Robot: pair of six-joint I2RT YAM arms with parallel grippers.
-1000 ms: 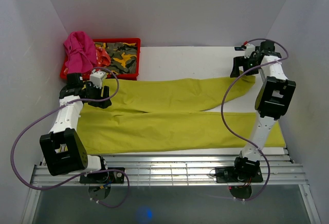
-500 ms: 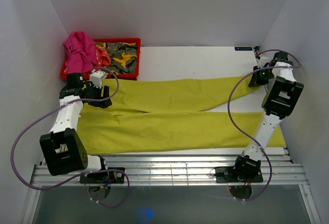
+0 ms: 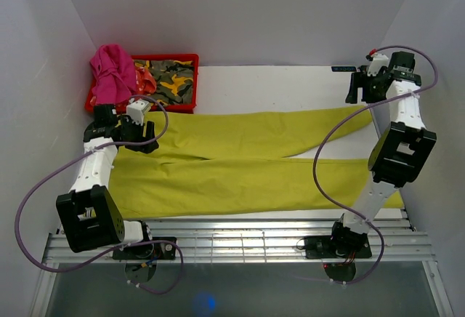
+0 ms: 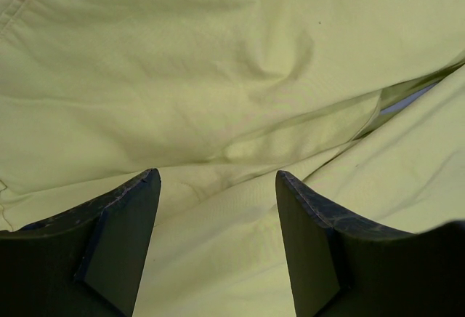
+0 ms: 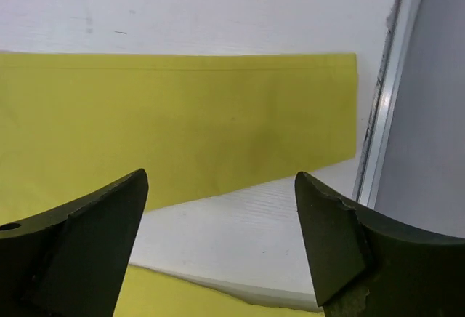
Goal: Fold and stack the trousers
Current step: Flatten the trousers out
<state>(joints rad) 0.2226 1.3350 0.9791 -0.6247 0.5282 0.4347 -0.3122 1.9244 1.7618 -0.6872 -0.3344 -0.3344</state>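
white walls box in a white table [image 3: 276, 84], and the trousers [image 3: 240, 164] lie spread across nearly its whole width. the waist is to your left and both legs run right, the far leg splayed away from the near one. the left gripper [image 4: 216, 179] hangs just over the seat area with its jaws apart and nothing between them. the right gripper [image 5: 218, 179] sits high above the far leg's hem [image 5: 341, 106], jaws also apart and empty. expect this cloth to be light, limp and quick to wrinkle. it will likely drape and drag rather than hold shape, so a mid-panel pinch would only pull up a peak. i'd take the waistband with the left and a hem corner with the right, pinching low against the table. the red bin [image 3: 174, 57] of other clothes sits just beyond the waist, so mind snagging it.
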